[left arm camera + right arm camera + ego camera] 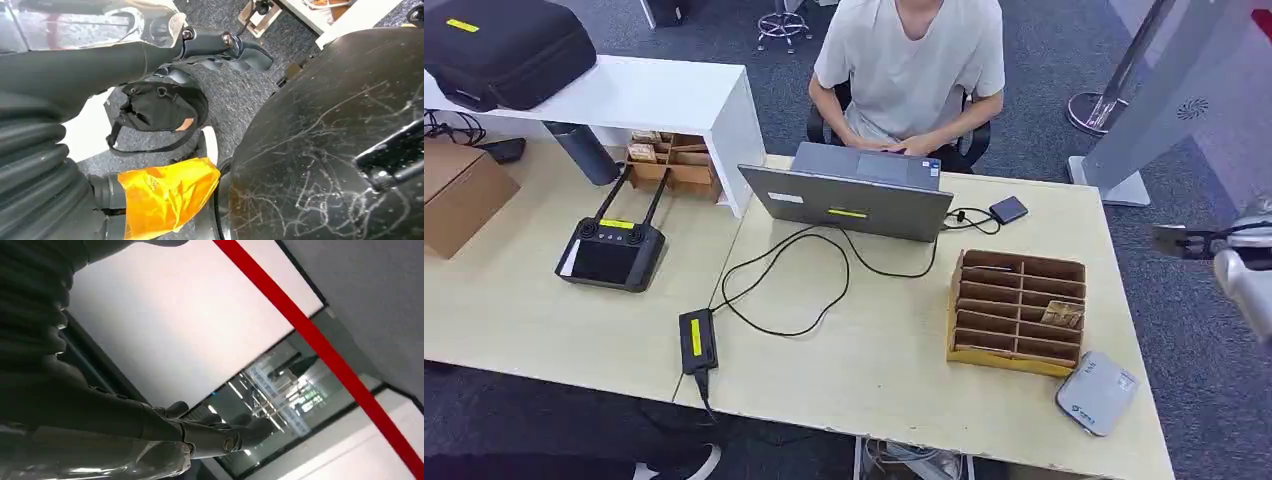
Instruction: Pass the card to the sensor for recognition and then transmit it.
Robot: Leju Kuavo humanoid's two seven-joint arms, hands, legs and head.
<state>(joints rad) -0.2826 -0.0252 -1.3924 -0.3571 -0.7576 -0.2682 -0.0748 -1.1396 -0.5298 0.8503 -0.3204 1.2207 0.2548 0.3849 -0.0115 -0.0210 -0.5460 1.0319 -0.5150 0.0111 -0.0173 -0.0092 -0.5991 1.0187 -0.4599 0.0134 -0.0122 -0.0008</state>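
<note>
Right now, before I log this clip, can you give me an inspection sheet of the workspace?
Surface: beige table, level.
Job's things: grey sensor pad at the right front corner; wooden rack beside it with a brownish card in one slot.
Clutter: laptop, remote controller, cardboard box, black case.
Hands: left hand hangs low, holding nothing; right hand is off the table's right side, fingers extended, nothing in it.
Cables: black cable loops from power brick towards the laptop.
Surroundings: person seated behind the laptop; grey carpet.
</note>
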